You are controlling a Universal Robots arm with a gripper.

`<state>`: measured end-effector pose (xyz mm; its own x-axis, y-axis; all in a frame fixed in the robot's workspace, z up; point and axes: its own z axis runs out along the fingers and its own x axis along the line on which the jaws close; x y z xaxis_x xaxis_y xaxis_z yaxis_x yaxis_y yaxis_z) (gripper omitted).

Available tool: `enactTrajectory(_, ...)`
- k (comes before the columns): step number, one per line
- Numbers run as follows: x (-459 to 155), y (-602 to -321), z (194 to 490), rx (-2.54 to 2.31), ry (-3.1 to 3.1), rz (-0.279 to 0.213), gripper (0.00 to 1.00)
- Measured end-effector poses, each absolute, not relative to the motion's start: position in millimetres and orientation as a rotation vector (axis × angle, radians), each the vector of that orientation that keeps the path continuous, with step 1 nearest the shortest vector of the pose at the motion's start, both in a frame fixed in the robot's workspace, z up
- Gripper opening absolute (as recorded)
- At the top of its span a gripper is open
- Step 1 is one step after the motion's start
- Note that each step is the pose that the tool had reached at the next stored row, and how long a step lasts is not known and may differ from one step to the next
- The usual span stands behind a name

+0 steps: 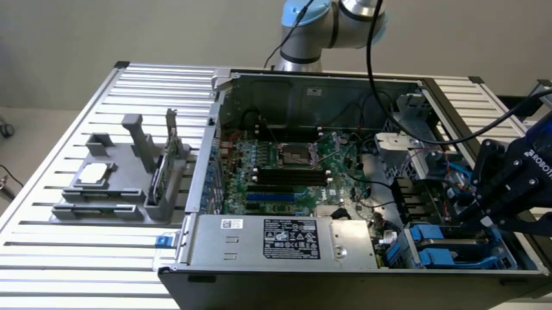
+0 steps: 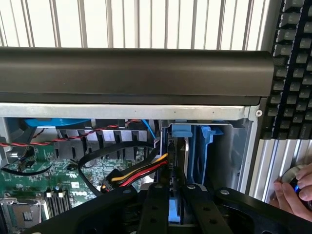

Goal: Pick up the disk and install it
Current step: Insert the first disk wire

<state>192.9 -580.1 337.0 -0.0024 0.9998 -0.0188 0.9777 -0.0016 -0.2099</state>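
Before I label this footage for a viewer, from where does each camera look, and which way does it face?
Exterior view: raised, off the arm, looking down into the open computer case; the arm's base joints and the gripper show.
Wrist view: on the wrist, facing past its fingers at the blue drive bay; a person's hand shows.
Shared: motherboard, drive bay, gripper.

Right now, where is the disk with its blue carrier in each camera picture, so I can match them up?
Exterior view: the disk sits in the drive bay at the case's corner on the exterior view's right, below the gripper.
Wrist view: the disk stands edge-on just ahead of the gripper.
Shared landmark: the green motherboard.
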Motion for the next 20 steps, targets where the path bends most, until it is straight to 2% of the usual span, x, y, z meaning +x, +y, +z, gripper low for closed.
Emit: enactTrajectory(20, 193.4, -582.7, 336.9, -2.111, -2.115, 0.233, 0.17)
